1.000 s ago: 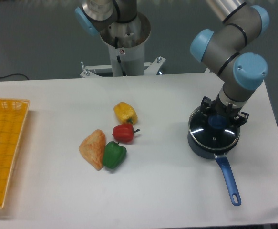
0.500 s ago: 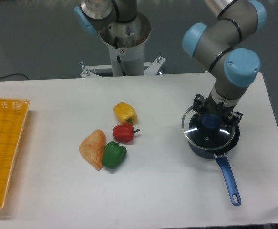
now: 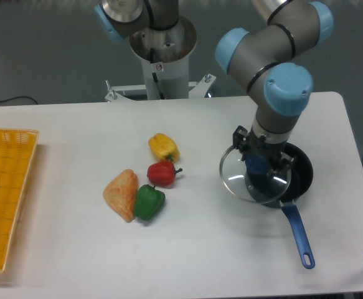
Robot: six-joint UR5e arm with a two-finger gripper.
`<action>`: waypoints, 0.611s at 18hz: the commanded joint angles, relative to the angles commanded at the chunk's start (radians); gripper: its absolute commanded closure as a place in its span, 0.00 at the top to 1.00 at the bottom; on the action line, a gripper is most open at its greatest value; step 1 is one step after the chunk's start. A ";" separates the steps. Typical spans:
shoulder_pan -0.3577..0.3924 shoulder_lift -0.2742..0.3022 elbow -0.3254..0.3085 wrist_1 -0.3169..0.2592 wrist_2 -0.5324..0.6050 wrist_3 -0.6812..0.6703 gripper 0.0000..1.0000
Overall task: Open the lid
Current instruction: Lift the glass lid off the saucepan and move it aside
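Note:
The lid (image 3: 238,180) is a round clear glass disc with a thin metal rim and a blue knob. My gripper (image 3: 258,163) is shut on the knob and holds the lid lifted, shifted left so it only partly overlaps the pan. The dark saucepan (image 3: 298,176) with a blue handle (image 3: 299,234) sits on the white table at the right, its right side uncovered. The fingertips are partly hidden by the wrist.
A yellow pepper (image 3: 163,147), a red pepper (image 3: 162,173), a green pepper (image 3: 149,202) and an orange-brown wedge of bread (image 3: 122,194) lie mid-table. A yellow basket (image 3: 7,193) stands at the left edge. The robot base (image 3: 162,56) is behind.
The gripper has lifted the lid off the saucepan and carried it left, from centred on the pan to hanging past its left rim. The pan has not moved.

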 joint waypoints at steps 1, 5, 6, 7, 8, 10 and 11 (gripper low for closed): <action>-0.008 0.000 0.000 0.002 0.002 -0.002 0.56; -0.021 0.000 -0.002 0.002 0.006 0.000 0.56; -0.023 -0.002 -0.003 0.002 0.006 -0.002 0.56; -0.025 -0.003 -0.003 0.002 0.006 -0.002 0.56; -0.026 -0.003 -0.006 0.003 0.006 -0.002 0.56; -0.026 -0.003 -0.011 0.006 0.006 -0.002 0.56; -0.026 -0.003 -0.011 0.006 0.006 0.000 0.56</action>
